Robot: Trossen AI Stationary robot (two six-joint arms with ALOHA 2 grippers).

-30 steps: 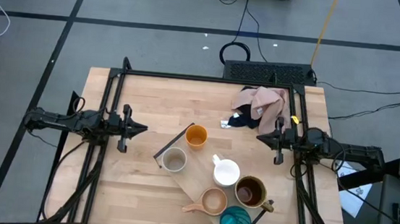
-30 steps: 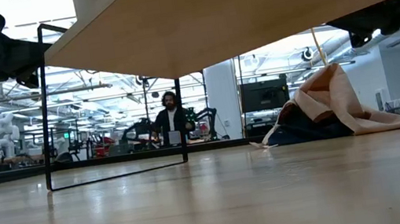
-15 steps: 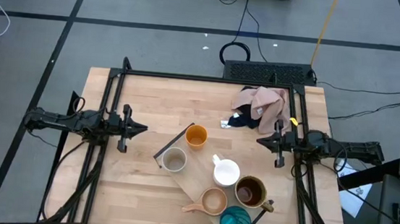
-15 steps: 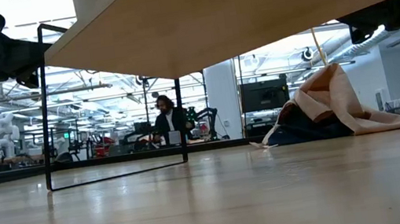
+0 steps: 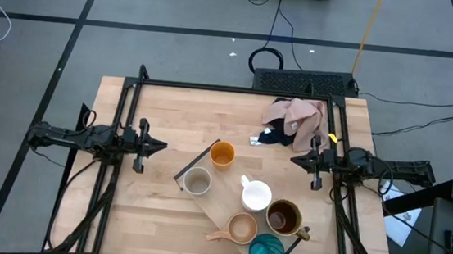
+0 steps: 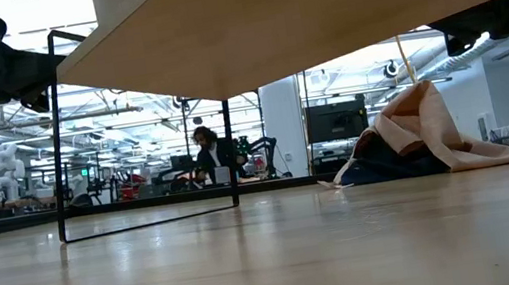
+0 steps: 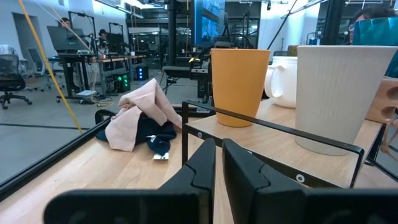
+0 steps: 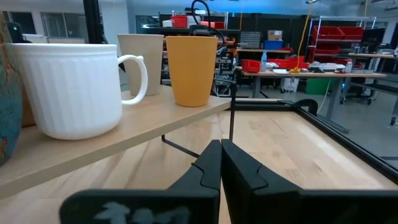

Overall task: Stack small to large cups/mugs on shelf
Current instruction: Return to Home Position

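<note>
Now six cups [image 5: 256, 197] stand on the shelf [image 5: 221, 189]; left pincer [image 5: 161, 146] and right pincer [image 5: 294, 158], both clenched empty, flank it.

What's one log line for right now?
cups: six on shelf | left gripper: shut, table's left | right gripper: shut, table's right

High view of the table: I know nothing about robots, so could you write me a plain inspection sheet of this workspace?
Surface: light wooden table, no spills seen.
Job's things: all six stand upright on the shelf: orange cup, beige-grey cup, white mug, dark brown mug, tan cup, teal cup.
Clutter: pink cloth heaped over navy cloth, near the far edge.
Grippers: left gripper and right gripper shut, empty, at the table's sides.
Cables: black cable, yellow cable on the floor beyond.
Surroundings: person far off.
</note>
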